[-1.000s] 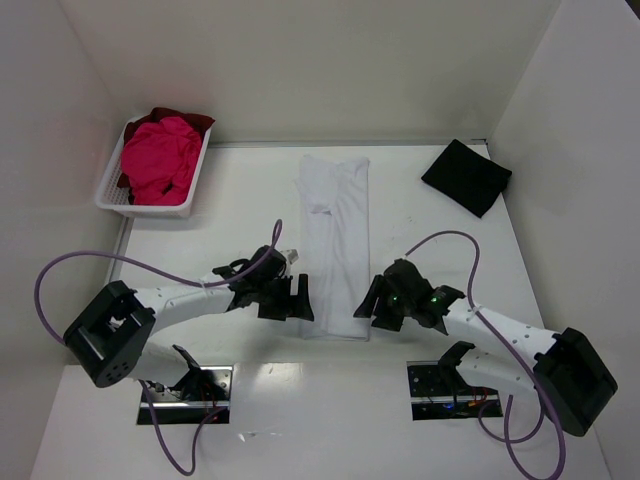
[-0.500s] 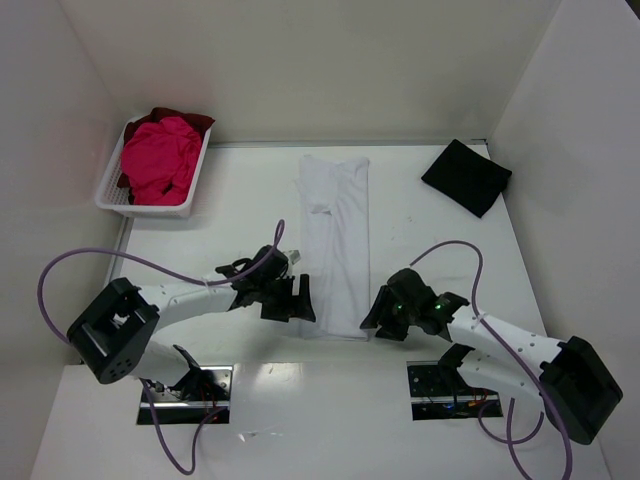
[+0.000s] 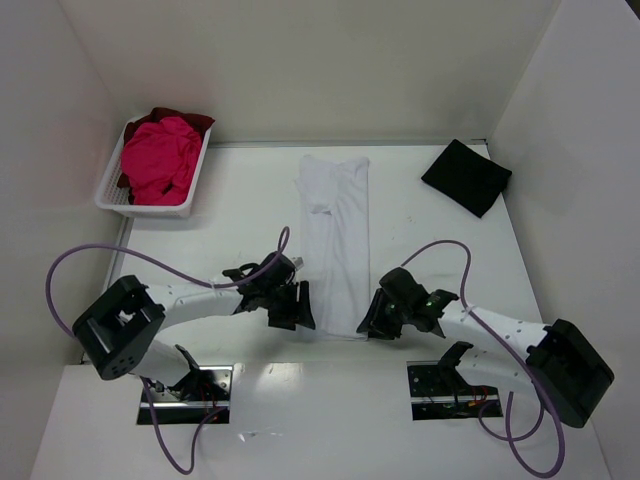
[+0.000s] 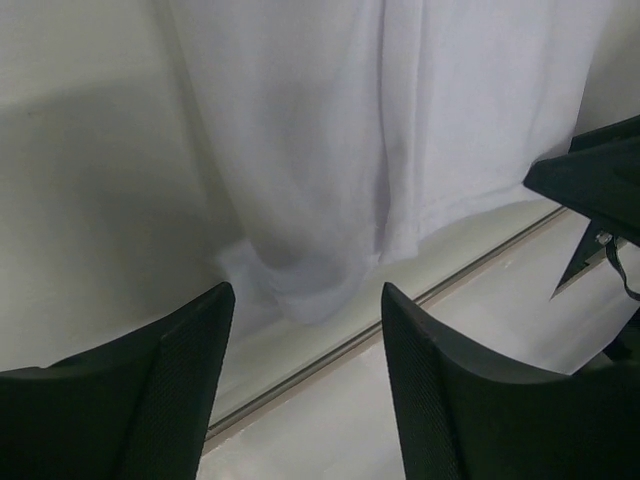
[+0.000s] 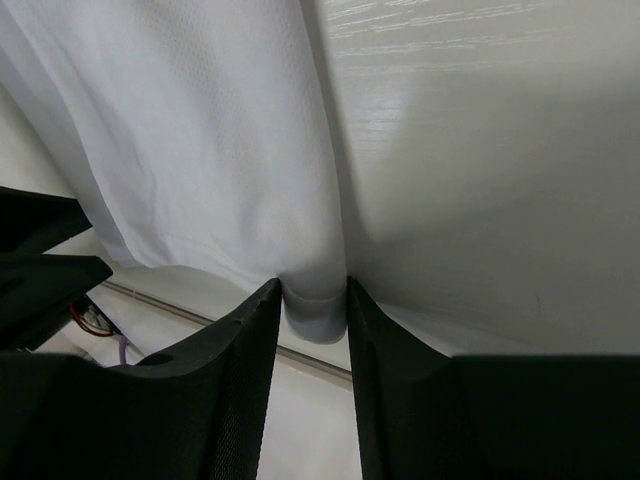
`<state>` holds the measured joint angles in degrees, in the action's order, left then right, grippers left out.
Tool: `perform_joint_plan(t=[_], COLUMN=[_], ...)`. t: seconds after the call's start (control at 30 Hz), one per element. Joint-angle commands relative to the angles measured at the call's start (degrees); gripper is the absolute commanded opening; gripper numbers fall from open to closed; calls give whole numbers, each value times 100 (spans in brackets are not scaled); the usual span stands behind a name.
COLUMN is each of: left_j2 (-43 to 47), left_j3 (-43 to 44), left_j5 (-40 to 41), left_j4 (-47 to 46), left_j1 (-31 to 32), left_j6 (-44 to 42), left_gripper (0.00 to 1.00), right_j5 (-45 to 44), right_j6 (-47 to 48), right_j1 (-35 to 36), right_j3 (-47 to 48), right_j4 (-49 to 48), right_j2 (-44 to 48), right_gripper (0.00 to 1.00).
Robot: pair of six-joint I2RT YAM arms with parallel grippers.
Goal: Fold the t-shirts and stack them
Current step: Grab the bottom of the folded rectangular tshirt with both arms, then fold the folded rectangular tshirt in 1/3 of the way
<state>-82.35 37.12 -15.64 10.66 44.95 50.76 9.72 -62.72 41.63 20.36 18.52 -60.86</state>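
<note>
While the dark red t-shirt (image 3: 196,121) is barely showing, left gripper (image 4: 305,300) is straddling the white t-shirt (image 3: 336,230), spread; right gripper (image 5: 312,292) is closing on it.

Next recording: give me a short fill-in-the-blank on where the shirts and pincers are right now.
1. The black t-shirt lies folded at the far ___ corner of the table.
2. The basket holds a dark red t-shirt and a ___ one.
3. The left pincer and right pincer flank the near end of the white t-shirt; the one whose fingers stand farther apart is the ___.

Missing words: right; pink; left
</note>
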Motion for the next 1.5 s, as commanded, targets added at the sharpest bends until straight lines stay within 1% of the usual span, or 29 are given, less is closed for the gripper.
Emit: perform_joint_plan(t=[0.0, 0.03, 0.33, 0.4, 0.47, 0.53, 0.57, 0.67, 0.7, 0.73, 0.77, 0.87, 0.93, 0.97, 1.07, 1.2, 1.4, 1.47], left_j2=[-80, -80, -458, -519, -519, -519, -519, -458, -458, -458, -458, -458, -458, -458, -266, -45, 236, 306], left_j3=[-91, -91, -144, -144, -144, -144, -144, -144, -144, -144, -144, -74, -4, 75, 137, 576, 1243, 1350], left_j5=[79, 79, 79, 79, 131, 131, 192, 254, 254, 254, 315, 316, 377, 377, 430, 623, 1054, 1124], left_j4=[-28, -28, -204, -204, -204, -143, -64, -2, 59, 59, 129, 200, 349, 419, 621, 1139, 1571, 1641], left_j1=[23, 23, 75, 75, 75, 75, 75, 75, 75, 75, 75, 75, 75, 75, 75, 75, 75, -143], left_j6=[285, 285, 575, 575, 636, 637, 637, 637, 637, 637, 637, 575, 461, 461, 320, 57, -207, -294], left_gripper=[66, 64, 51, 48, 43, 39, 32, 19, 9, 3, 1, 0, 0, 0, 0, 0, 0, 0], right_j5=[-242, -242, -242, -242, -242, -295, -295, -347, -348, -348, -348, -400, -400, -470, -531, -655, -997, -998], right_j6=[49, 49, 49, 49, 49, 49, 49, 49, 49, 49, 49, -4, -4, -4, 101, 216, 593, 882], right_j1=[65, 65, 65, 65, 65, 65, 65, 65, 65, 65, 65, 65, 65, 65, 65, 65, 65, -258], right_j3=[-32, -84, -85, -85, -85, -85, -85, -85, -85, -85, -85, -85, -33, -32, 178, 609, 1338, 1628], right_j4=[99, 47, -59, -59, -59, -59, -7, -7, 46, 46, 46, 108, 160, 230, 388, 652, 1082, 1083], right_j2=[-101, -101, -207, -207, -207, -207, -155, -101, -101, -49, -49, 65, 126, 127, 189, 241, 118, -30], right_gripper=[39, 37, 35, 33, 31, 28, 27, 22, 21, 20, 16, 12, 12, 9, 7, 7, 7, 7])
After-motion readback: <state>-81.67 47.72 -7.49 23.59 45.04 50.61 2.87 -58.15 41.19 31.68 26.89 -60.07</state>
